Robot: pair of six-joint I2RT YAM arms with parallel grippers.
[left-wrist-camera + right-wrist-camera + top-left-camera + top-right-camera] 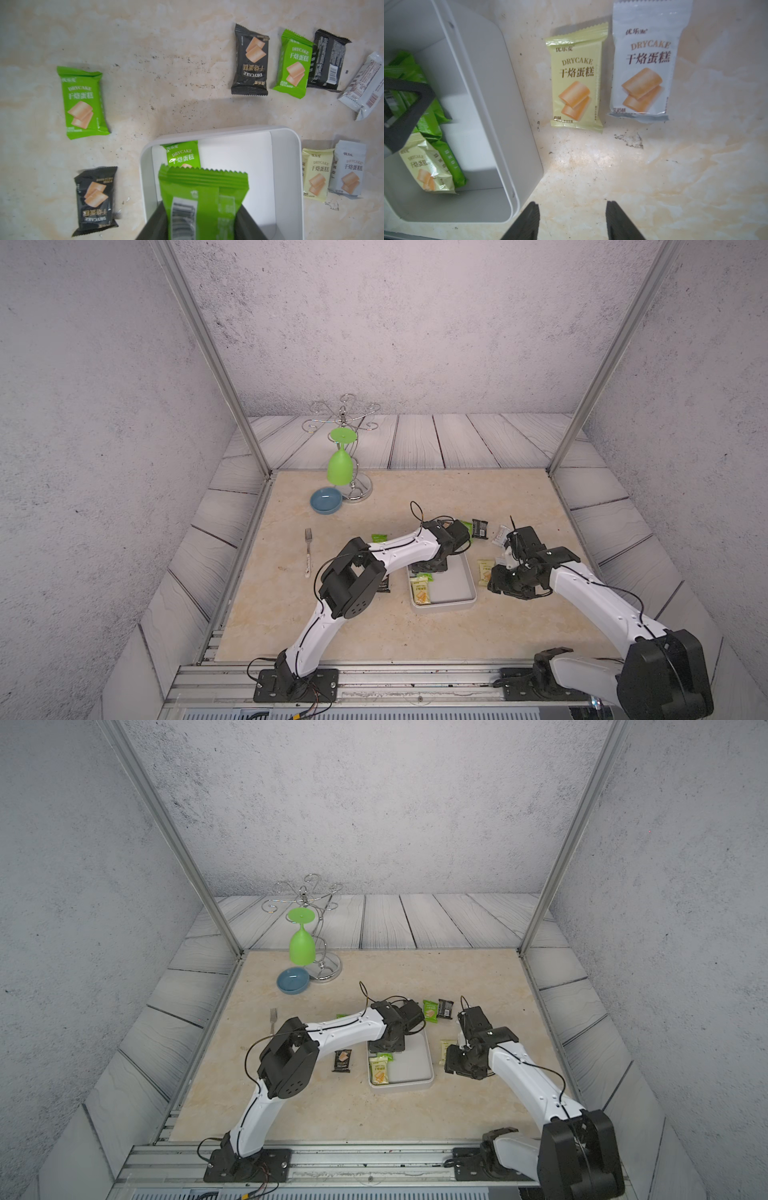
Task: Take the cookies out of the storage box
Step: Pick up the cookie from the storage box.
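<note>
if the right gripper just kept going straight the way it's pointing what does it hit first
Most likely bare tabletop: the right gripper, jaws open, aims down beside the storage box, just short of the pale yellow packet. Depth is hard to judge, so that packet could come first.

Eight cookies [84, 104] outside one storage box [286, 166], others inside, one fork [308, 551], one dish [326, 500]
</note>
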